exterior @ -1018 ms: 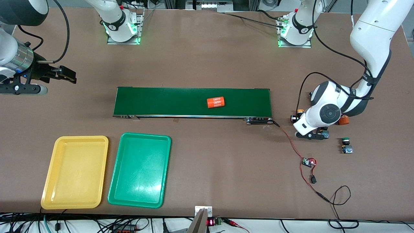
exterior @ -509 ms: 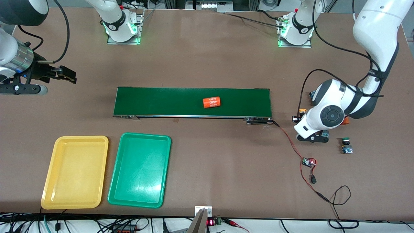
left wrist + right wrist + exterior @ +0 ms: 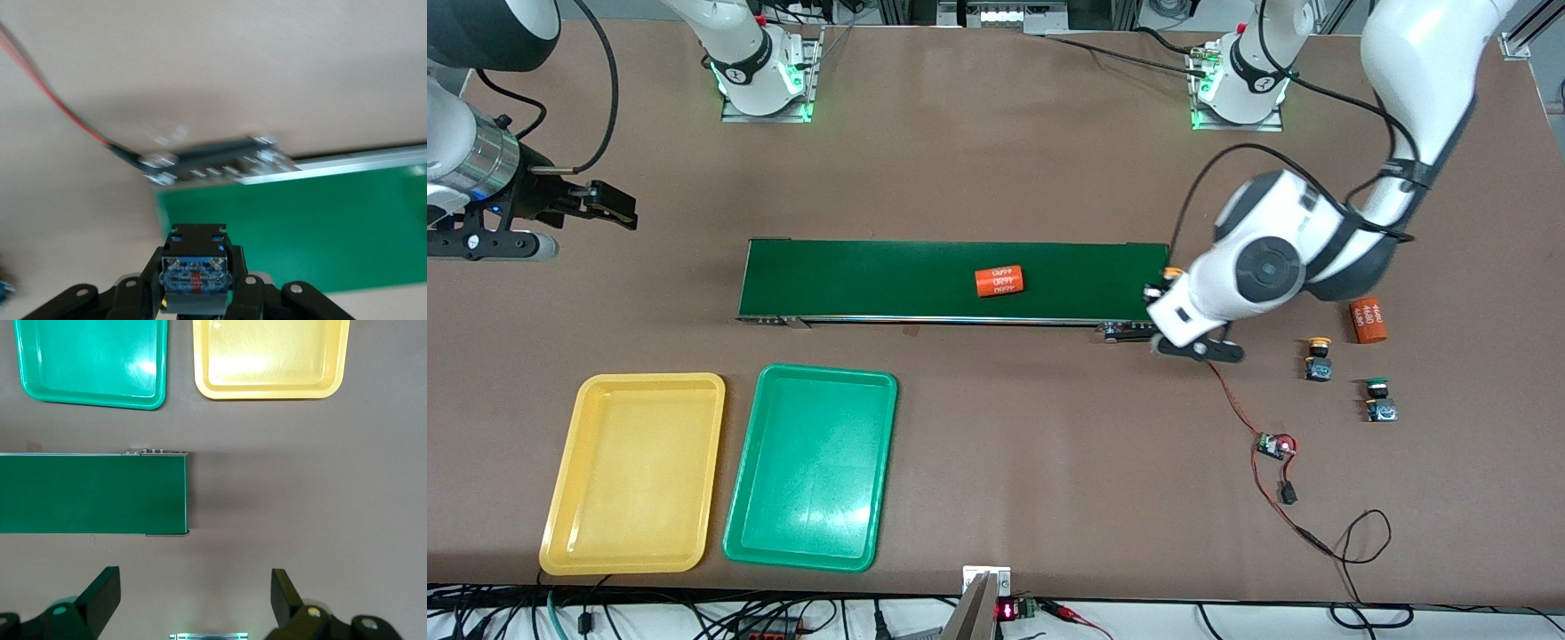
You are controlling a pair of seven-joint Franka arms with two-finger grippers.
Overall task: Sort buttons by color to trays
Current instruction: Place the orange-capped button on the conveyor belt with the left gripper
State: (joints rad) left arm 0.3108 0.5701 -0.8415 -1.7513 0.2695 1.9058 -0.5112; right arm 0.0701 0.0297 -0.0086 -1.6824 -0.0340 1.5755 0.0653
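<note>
The left gripper (image 3: 1172, 313) hangs over the conveyor belt (image 3: 871, 280) at the left arm's end, its fingers pinched on a button (image 3: 193, 277) whose bluish base faces the wrist camera. A yellow cap edge shows beside the wrist in the front view, so I judge it a yellow one.

The right gripper (image 3: 193, 597) waits above bare table off the other end of the belt, fingers spread wide and holding nothing.

Two more buttons stand on the table toward the left arm's end: a yellow-capped button (image 3: 1318, 357) and, nearer the front camera, a green-capped button (image 3: 1378, 399). The fourth is not visible. The yellow tray (image 3: 560, 498) and the green tray (image 3: 876, 391) lie side by side, both empty.

Risks:
- An orange cylinder (image 3: 999, 281) lies on the belt; a button released close to it could be knocked over.
- The grip is on a small blocky body, so it may twist or slip in transit.
- The red wires (image 3: 1232, 400) run under the gripper's position and could snag on a low pass.
</note>
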